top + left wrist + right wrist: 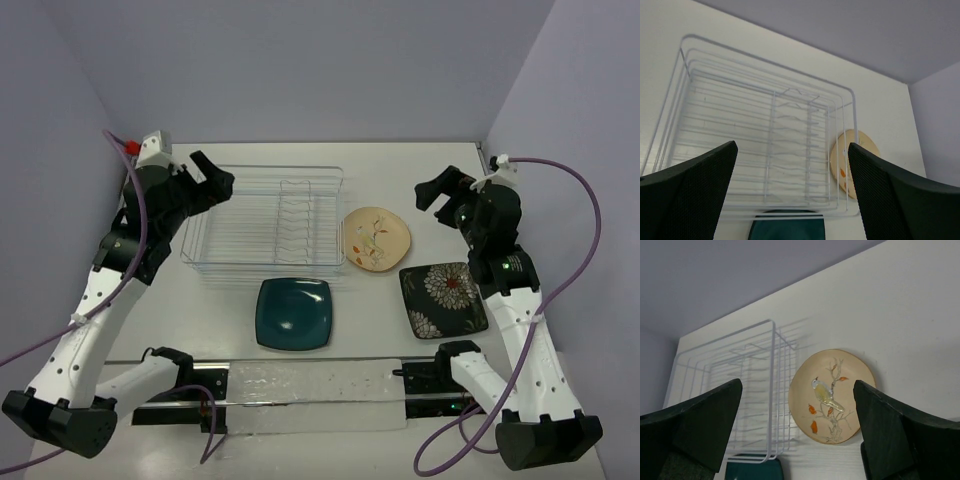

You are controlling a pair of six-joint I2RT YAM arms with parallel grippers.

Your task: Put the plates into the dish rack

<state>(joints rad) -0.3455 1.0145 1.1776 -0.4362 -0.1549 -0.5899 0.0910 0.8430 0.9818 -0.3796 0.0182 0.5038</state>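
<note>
The dish rack (270, 268) sits left of centre on the table (400, 160). The cream plate (376, 239) lies flat against its right edge, and I can't tell if they touch. The teal plate (293, 313) lies just near of the rack's near rim, with the black plate (443, 298) apart to its right. My left gripper (213, 177) hovers at the rack's far left corner and my right gripper (438, 192) just right of the cream plate. Both are spread wide and hold nothing.

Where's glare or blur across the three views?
Top external: sharp, even light, soft sheen on the glossy teal rounded-square plate. Left wrist: thin silvery wire dish rack crisp. Right wrist: cream round plate with bird sprig sharp, rack wires faint.
</note>
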